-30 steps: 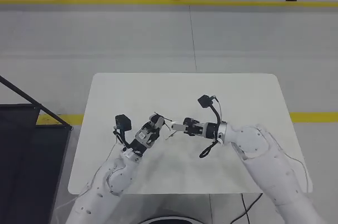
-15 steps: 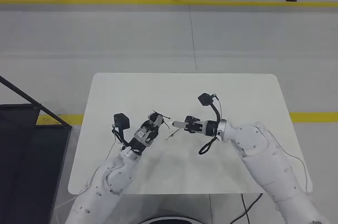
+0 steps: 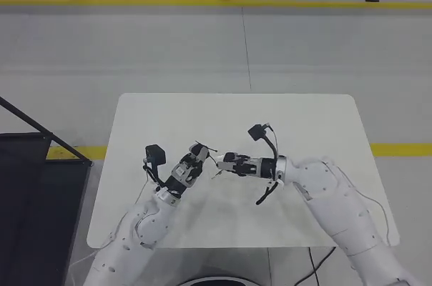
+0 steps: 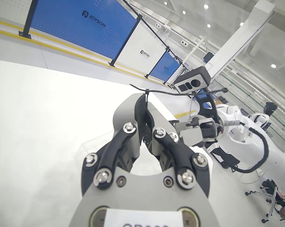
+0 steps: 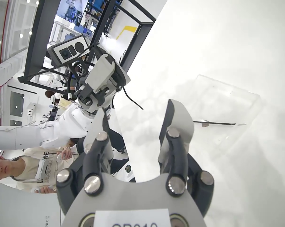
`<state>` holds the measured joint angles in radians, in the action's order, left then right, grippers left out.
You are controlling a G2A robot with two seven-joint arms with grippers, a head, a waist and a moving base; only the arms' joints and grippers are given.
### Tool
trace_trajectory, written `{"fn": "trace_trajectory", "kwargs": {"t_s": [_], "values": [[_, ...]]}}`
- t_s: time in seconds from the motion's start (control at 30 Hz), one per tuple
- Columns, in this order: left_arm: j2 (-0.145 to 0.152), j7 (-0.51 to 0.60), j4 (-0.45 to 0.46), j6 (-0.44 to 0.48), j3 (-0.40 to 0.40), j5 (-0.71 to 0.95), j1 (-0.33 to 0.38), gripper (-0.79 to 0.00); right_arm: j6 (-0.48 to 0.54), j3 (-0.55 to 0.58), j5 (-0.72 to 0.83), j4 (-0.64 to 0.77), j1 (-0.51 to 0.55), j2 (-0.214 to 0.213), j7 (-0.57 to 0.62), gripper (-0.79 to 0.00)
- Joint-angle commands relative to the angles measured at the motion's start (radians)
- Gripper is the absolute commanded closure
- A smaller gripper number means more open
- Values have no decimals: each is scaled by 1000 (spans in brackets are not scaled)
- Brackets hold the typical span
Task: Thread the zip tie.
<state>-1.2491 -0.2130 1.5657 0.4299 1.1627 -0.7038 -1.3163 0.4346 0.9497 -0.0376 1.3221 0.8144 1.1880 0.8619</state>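
The large white table [image 3: 309, 121] is lying below both grippers, and a clear flat acrylic plate [image 5: 227, 100] is resting on it just beyond the right gripper [image 5: 137, 116], carrying a spare black tie [image 5: 218, 123]. The right gripper is partly open and closing, with nothing between its fingers, facing the left gripper [image 4: 144, 105] from just beside it. The left gripper is pinching the thin black plastic zip tie [image 4: 146, 92] between closed pads. A small lump on the tie, likely its head, is sitting just past the fingertips, and the strap is running sideways from there toward the right gripper. Whether the tail has already entered the head cannot be told. The step in hand is probably the right gripper taking the free strap. To do it well, it should be closing on the strap near its loose end, so that little springy length is left to flop. The left gripper should be holding steady with the head's slot facing the incoming tail. The fingertips are crowding each other, so a slow, straight approach is looking safest, and a skewed tail would likely be glancing off the head.
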Motion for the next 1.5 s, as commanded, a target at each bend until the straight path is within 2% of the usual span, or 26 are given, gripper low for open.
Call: {"fn": "trace_trajectory", "kwargs": {"t_s": [0.0, 0.33, 0.53, 0.57, 0.67, 0.73, 0.77, 1.47], "values": [[0, 0, 0, 0, 0, 0, 0, 0, -16, -14, -21, -7, -8, 6, -32, -317], [0, 0, 0, 0, 0, 0, 0, 0, -13, -47, -50, -22, -24, 21, -65, -283], [0, 0, 0, 0, 0, 0, 0, 0, -1, -47, -52, -21, -22, 22, -63, -28], [0, 0, 0, 0, 0, 0, 0, 0, 1, -47, -51, -21, -22, 23, -60, -12], [0, 0, 0, 0, 0, 0, 0, 0, 3, -46, -49, -20, -21, 23, -56, -52], [0, 0, 0, 0, 0, 0, 0, 0, 1, -46, -54, -19, -21, 24, -57, -289], [0, 0, 0, 0, 0, 0, 0, 0, 0, -45, -55, -19, -21, 24, -58, -336], [0, 0, 0, 0, 0, 0, 0, 0, 16, -35, -67, -1, -7, 25, -52, -292]]}}
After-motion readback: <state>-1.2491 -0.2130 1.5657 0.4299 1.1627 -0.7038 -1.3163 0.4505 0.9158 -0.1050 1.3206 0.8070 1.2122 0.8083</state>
